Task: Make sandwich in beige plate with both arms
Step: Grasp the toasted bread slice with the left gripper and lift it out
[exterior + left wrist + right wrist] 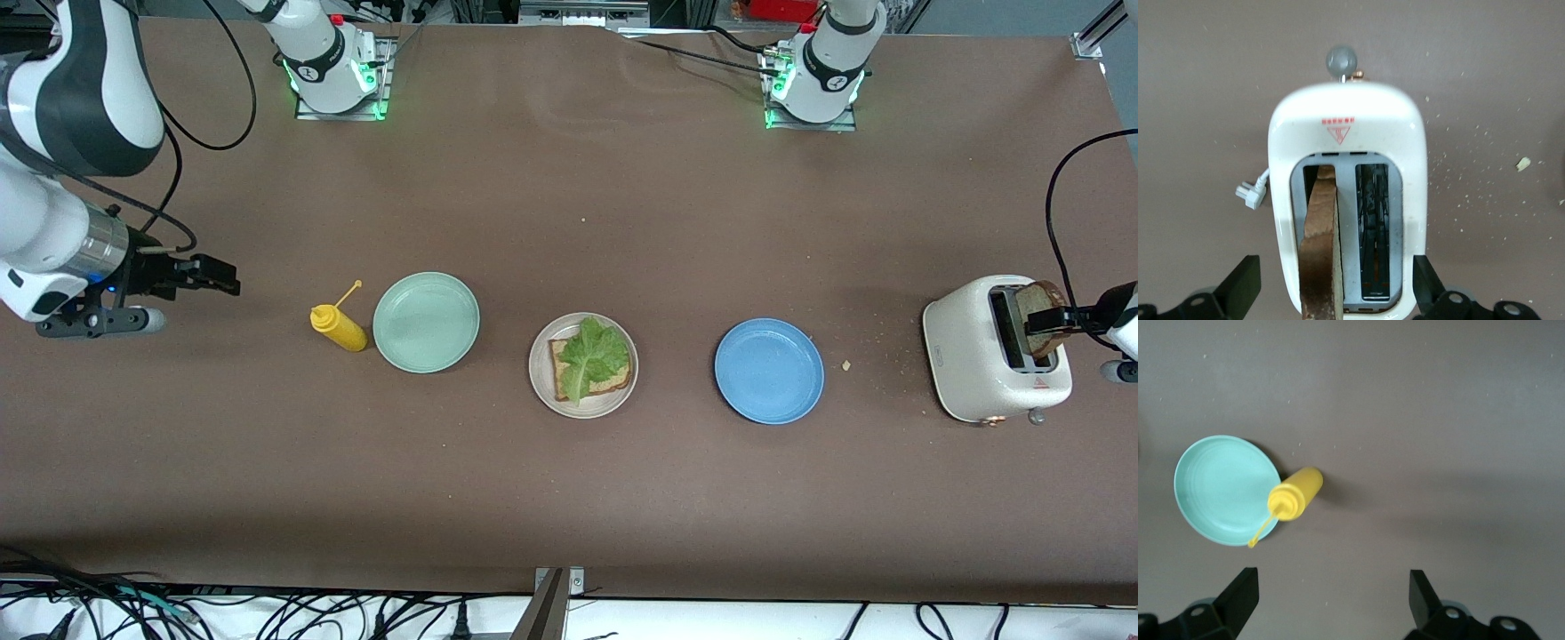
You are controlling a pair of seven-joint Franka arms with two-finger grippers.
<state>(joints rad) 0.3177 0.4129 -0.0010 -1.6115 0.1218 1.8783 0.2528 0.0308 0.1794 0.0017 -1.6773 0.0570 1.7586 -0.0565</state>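
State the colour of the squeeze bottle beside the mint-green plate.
Yellow all over, cap included. The bottle shows best in the right wrist view, touching the plate's rim.

Count on the table: 3 plates, namely 1 beige plate (544, 388), 1 mint-green plate (426, 322) and 1 blue plate (769, 371). There were 2 bread slices: 1 slice (618, 380) on the beige plate and 1 toast slice (1042, 313) in the toaster (978, 373). 1 lettuce leaf (592, 354). 1 yellow squeeze bottle (338, 327). 1 toaster with 2 slots. 2 arms were present.
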